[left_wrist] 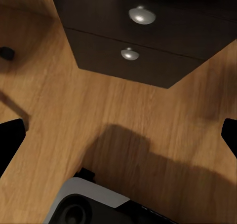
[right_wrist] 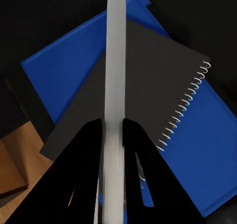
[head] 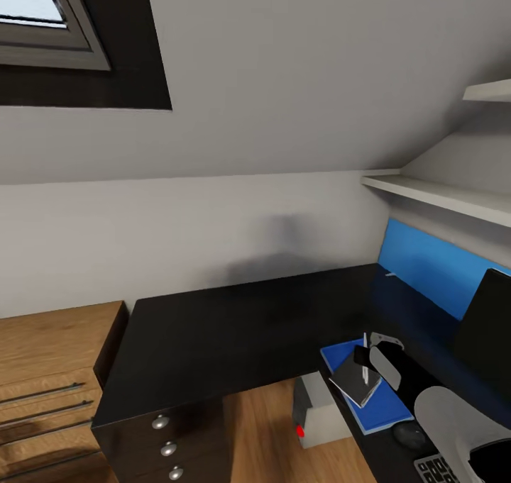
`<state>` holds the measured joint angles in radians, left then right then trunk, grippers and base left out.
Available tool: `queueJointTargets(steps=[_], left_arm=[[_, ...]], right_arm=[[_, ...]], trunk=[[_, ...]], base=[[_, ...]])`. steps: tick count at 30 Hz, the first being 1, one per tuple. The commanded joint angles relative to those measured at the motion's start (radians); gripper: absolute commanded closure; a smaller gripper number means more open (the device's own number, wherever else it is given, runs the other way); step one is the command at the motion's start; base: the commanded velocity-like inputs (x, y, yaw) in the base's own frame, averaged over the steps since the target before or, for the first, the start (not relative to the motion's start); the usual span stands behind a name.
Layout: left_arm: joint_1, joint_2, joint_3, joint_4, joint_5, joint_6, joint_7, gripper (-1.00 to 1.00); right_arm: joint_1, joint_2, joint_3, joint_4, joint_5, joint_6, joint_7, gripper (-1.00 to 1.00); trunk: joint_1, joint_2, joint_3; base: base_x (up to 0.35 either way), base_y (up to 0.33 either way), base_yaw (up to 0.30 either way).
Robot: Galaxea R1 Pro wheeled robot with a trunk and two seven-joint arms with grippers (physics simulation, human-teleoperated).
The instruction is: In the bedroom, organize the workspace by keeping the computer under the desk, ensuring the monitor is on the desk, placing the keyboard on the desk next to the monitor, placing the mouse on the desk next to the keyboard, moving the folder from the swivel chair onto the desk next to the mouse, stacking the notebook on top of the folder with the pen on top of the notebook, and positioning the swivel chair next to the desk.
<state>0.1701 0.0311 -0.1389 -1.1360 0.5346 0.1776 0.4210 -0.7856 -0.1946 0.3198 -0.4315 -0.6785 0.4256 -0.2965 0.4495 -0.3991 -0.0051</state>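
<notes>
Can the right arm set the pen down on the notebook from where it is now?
Probably yes. The right end effector holds the pen directly over the notebook, which lies on the folder, with nothing between them.

Blue folder (right_wrist: 64, 66), dark grey notebook (right_wrist: 148, 81)

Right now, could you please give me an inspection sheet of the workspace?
Surface: glossy black desk, mostly bare.
Job's things: blue folder on the desk with the notebook on it, overhanging the folder's edge; pen held over the notebook; mouse and keyboard on the near side of the folder; monitor at the back; computer on the floor under the desk.
Clutter: nothing seen.
Grippers: right end effector shut on the pen; left end effector open above the floor.
Cables: nothing seen.
Surroundings: wooden chest of drawers, blue wall panel, shelves, window.
</notes>
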Motion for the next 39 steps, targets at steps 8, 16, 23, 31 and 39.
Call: queueJointTargets(steps=[8, 16, 23, 31, 39], left_arm=[[0.0, 0.0, -0.005, -0.003, 0.005, 0.003, 0.006, -1.0], [0.0, 0.0, -0.005, -0.01, 0.007, 0.003, 0.008, -1.0], [0.0, -0.001, -0.005, -0.011, 0.008, 0.002, 0.008, -1.0], [0.0, 0.0, -0.005, -0.011, 0.008, 0.002, 0.008, -1.0], [0.0, 0.0, -0.005, -0.011, 0.007, 0.0, 0.01, -1.0]], right_arm=[[0.0, 0.002, 0.014, -0.005, -0.012, 0.004, -0.007, 1.0], [0.0, 0.002, 0.015, -0.006, -0.012, 0.004, -0.007, 1.0], [0.0, 0.001, 0.015, -0.006, -0.012, 0.004, -0.008, 1.0], [0.0, 0.001, 0.014, -0.004, -0.012, 0.004, -0.007, 1.0], [-0.001, 0.001, 0.013, -0.004, -0.012, 0.004, -0.007, 1.0]], trunk=[[0.001, -0.001, -0.001], [0.012, -0.022, -0.01], [0.039, -0.071, -0.032], [0.07, -0.127, -0.057], [0.1, -0.183, -0.082]], base=[[0.015, 0.0, 0.0], [0.001, 0.0, 0.0], [0.0, 0.0, 0.0], [0.0, 0.0, 0.0], [0.0, 0.0, 0.0]])
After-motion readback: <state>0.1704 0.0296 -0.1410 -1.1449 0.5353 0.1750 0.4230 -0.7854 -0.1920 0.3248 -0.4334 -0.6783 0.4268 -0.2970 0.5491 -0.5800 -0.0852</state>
